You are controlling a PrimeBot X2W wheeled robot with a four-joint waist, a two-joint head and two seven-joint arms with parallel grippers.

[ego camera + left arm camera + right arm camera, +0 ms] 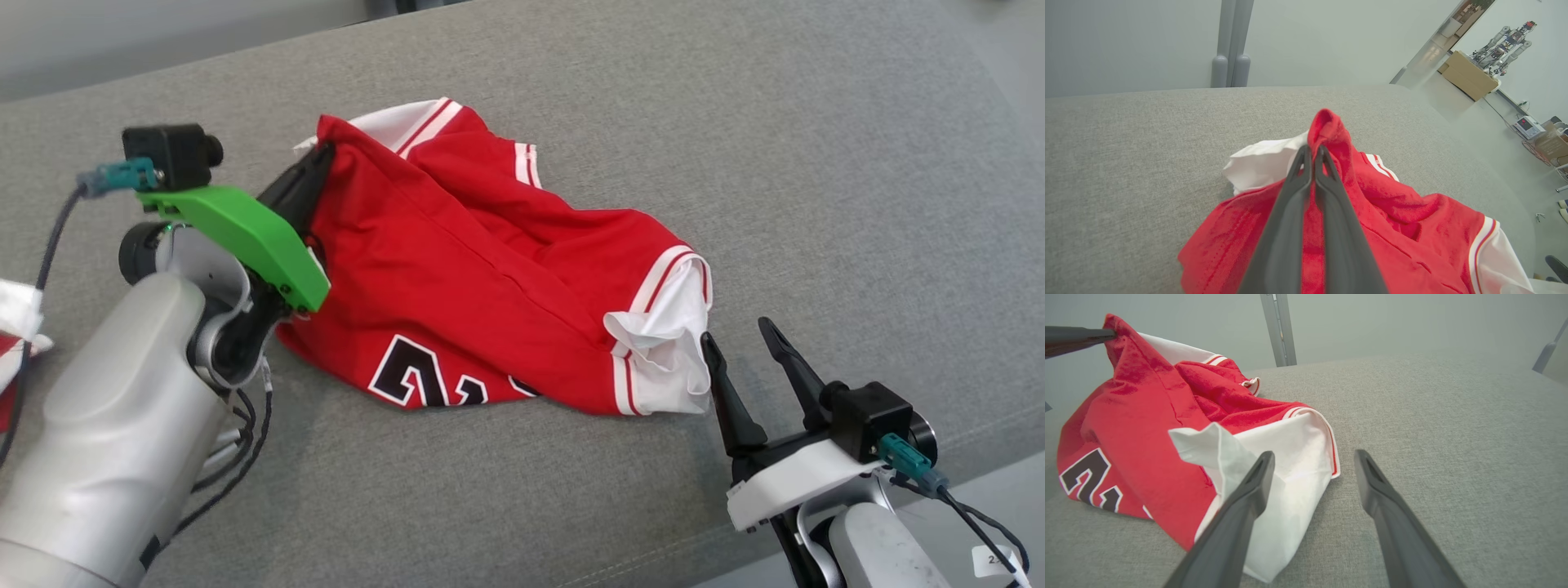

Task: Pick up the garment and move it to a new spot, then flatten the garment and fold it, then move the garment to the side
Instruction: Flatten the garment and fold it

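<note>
Jersey [490, 269] lay bunched on the grey cushion [857, 180], and the left gripper [1314, 152] had it: fingers clamped together on a red fold right at their tips, cloth peaking just past them and draping back underneath. Right gripper [1314, 455] sat low with fingers spread wide, nothing between them. The jersey's white end lay just beside its left-hand finger.

Red garment [457, 269] with white trim, grey couch [816, 163]
</note>
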